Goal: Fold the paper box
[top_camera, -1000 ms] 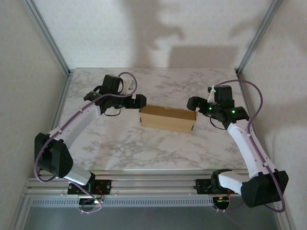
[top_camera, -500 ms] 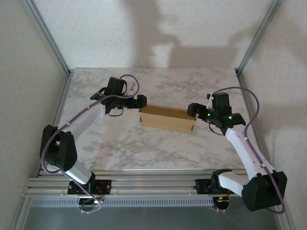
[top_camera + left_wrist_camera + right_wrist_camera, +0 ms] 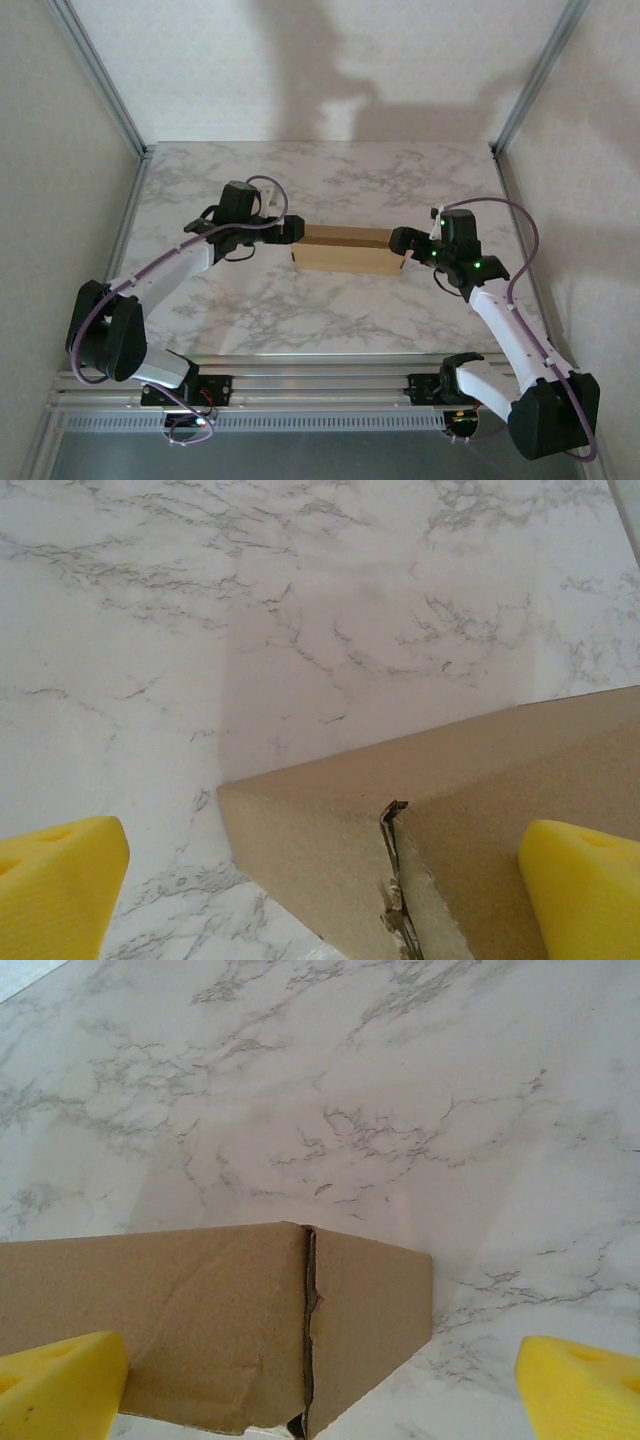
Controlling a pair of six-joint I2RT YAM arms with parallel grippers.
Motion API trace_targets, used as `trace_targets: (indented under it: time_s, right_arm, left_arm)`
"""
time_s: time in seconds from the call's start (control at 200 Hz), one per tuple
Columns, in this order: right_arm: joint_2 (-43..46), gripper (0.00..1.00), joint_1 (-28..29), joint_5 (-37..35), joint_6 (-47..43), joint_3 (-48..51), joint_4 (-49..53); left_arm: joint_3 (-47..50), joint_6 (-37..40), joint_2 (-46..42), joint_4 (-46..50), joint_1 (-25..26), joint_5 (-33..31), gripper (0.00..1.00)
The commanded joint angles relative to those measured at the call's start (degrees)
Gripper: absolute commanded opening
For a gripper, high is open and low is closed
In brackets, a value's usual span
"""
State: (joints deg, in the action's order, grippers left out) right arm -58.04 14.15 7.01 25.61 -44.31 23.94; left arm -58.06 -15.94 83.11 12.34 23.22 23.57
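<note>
The paper box (image 3: pixel 345 252) lies folded up at mid-desk (image 3: pixel 300 320), lengthwise between the two arms. The left claw (image 3: pixel 290 230) gapes wide at its left end and the right claw (image 3: pixel 402 240) gapes wide at its right end. Yellow pads (image 3: pixel 60 880) straddle a corner, seemingly without touching it.

This looks like a robot lab. A marble-look worktop (image 3: pixel 300 310) sits in a small booth with plain white walls (image 3: pixel 55 180) and silver metal posts (image 3: pixel 100 75). A left robot arm (image 3: pixel 160 265) and a right robot arm (image 3: pixel 510 320) are bolted to a metal rail (image 3: pixel 320 385).
</note>
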Motion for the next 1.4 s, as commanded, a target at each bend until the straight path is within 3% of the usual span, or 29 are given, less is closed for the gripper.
trace_targets:
  time_s: [0.0,0.601,0.886,1.131,1.396]
  right_arm:
    - [0.38,0.99,0.26,-3.1,0.94,2.68,0.34]
    - [1.96,0.99,0.07,-4.74,5.84,11.0,-4.28]
    - [1.54,0.99,-0.59,1.75,4.4,6.24,-3.09]
    - [0.7,0.99,-2.35,7.22,6.55,7.75,-5.92]
    - [0.85,0.99,-4.98,11.89,4.05,1.16,-1.38]
  left_arm:
    - [2.32,0.65,-0.14,-0.14,0.78,-2.08,0.99]
    - [14.37,-1.96,-4.21,-11.3,1.21,-2.33,0.99]
    - [18.82,-2.41,-4.73,-17.63,1.13,-1.95,0.99]
    - [22.01,-1.9,-3.83,-23.07,0.95,-1.6,0.99]
    - [16.85,-2.57,-6.44,-19.09,0.51,-0.37,0.99]
